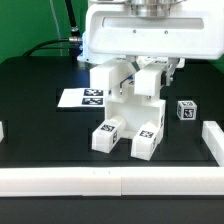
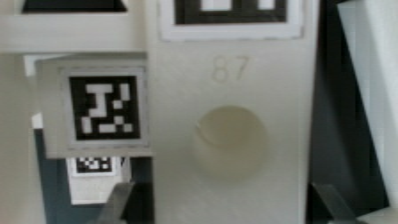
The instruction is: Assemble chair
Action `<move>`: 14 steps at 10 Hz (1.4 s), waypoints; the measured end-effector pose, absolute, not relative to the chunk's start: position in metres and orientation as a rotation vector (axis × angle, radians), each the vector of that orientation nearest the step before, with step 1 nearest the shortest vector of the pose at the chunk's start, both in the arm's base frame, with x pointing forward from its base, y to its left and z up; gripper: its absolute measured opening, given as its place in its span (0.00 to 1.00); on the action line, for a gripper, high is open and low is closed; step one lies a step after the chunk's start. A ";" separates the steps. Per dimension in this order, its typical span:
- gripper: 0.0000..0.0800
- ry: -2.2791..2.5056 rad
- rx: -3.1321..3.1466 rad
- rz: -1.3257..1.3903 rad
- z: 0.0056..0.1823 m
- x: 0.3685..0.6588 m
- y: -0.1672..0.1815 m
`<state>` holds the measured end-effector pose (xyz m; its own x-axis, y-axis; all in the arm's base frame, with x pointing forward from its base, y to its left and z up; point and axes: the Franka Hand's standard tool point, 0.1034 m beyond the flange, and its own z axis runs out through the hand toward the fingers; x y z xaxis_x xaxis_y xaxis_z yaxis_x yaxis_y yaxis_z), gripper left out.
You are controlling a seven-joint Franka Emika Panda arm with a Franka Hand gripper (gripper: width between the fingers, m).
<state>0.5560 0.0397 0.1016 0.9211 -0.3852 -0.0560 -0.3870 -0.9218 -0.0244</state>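
Observation:
The partly joined chair [image 1: 130, 108] stands in the middle of the black table: matte white blocks, with two tagged legs [image 1: 108, 132] pointing toward the front. My gripper [image 1: 143, 68] reaches down onto its upper part. In the wrist view a broad white chair piece [image 2: 228, 120], marked 87 and with a round dimple, fills the space between my fingers [image 2: 121, 200]. The gripper [image 2: 226, 198] is shut on this piece, with both pads against its sides. Another tagged chair part [image 2: 100, 105] sits beside it.
The marker board [image 1: 80, 98] lies flat at the exterior view's left, behind the chair. A small loose tagged white piece [image 1: 186, 109] stands at the right. A long white border rail [image 1: 110, 181] runs along the front, with a short arm [image 1: 212, 140] at the right.

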 end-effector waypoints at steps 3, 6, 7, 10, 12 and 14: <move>0.36 0.601 -3.060 0.096 0.088 0.556 0.037; 0.36 0.585 -3.074 0.099 0.075 0.555 0.032; 0.36 0.585 -3.075 0.091 0.074 0.556 0.032; 0.36 0.592 -3.073 0.090 0.074 0.556 0.032; 0.36 0.592 -3.073 0.090 0.075 0.556 0.032; 0.50 0.592 -3.074 0.091 0.074 0.556 0.032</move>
